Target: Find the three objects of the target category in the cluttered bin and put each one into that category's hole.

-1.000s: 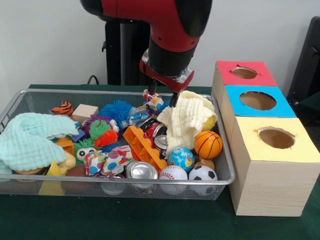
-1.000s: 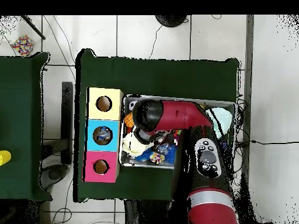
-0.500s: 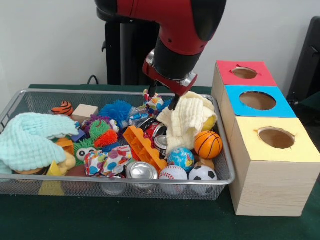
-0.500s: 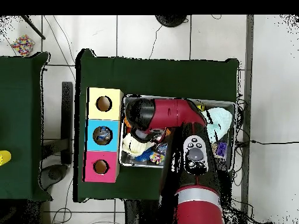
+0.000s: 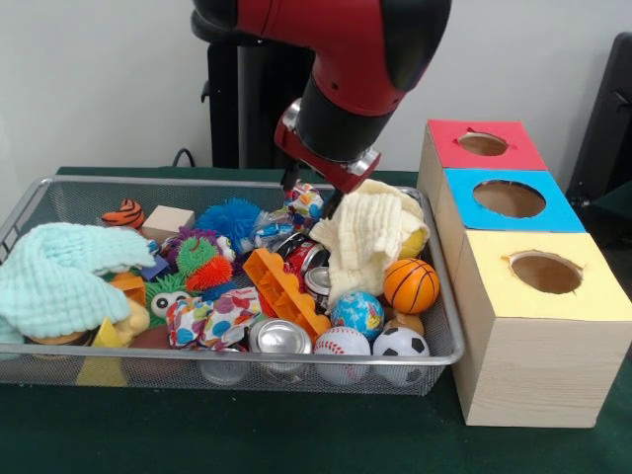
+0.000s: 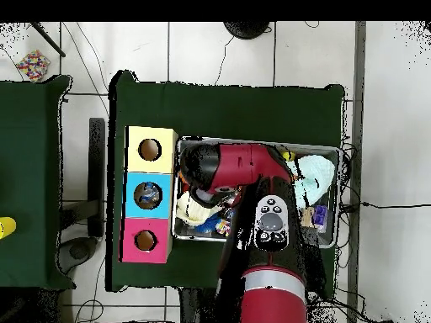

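The wire mesh bin point(image 5: 197, 182) is packed with toys, balls, cans and cloths. My gripper point(image 5: 312, 194) hangs over the bin's back middle, open. Its fingers stand on either side of a small patterned cloth bag point(image 5: 305, 202), right beside a cream cloth point(image 5: 370, 237). Three hole-topped boxes stand to the right of the bin: red point(image 5: 484, 144), blue point(image 5: 509, 197) and yellow point(image 5: 545, 272). In the overhead view the arm point(image 6: 244, 164) covers the gripper and much of the bin point(image 6: 252, 140).
A basketball point(image 5: 411, 285), globe ball point(image 5: 356, 313), baseball point(image 5: 342, 345) and soccer ball point(image 5: 400, 344) lie at the bin's front right. A can point(image 5: 281, 337), an orange brick point(image 5: 284, 289), a blue spiky ball point(image 5: 229, 219) and a mint cloth point(image 5: 64, 276) lie further left.
The gripper has shifted slightly left and tilted while staying over the patterned bag. The arm's elbow has swung sideways in the overhead view. The objects in the bin have not moved.
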You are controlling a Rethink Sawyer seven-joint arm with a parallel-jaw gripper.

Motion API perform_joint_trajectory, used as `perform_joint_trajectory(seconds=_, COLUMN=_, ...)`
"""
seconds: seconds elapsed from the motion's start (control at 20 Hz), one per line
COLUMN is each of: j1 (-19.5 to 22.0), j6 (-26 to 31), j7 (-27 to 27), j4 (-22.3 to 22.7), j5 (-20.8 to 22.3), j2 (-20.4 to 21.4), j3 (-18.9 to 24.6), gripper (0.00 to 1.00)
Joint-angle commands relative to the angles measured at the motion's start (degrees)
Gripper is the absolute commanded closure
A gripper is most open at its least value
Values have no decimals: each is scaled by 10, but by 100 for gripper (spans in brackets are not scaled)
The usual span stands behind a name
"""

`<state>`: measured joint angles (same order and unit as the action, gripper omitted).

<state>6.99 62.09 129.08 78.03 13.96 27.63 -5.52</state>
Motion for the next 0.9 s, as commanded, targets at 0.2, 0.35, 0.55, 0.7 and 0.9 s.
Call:
perform_joint_trajectory(seconds=0.2, j1=-14, j6=-7, j7=85, j4=-21, j5=17, j2=-46, j3=-27, gripper=0)
perform_joint_trajectory(seconds=0.35, j1=-20, j6=-17, j7=90, j4=-20, j5=14, j2=-52, j3=-34, gripper=0)
perform_joint_trajectory(seconds=0.55, j1=-25, j6=-28, j7=91, j4=-9, j5=9, j2=-51, j3=-42, gripper=0)
perform_joint_trajectory(seconds=0.7, j1=-30, j6=-39, j7=95, j4=3, j5=5, j2=-49, j3=-47, gripper=0)
perform_joint_trajectory(seconds=0.9, j1=-36, j6=-61, j7=107, j4=20, j5=0, j2=-51, j3=-54, gripper=0)
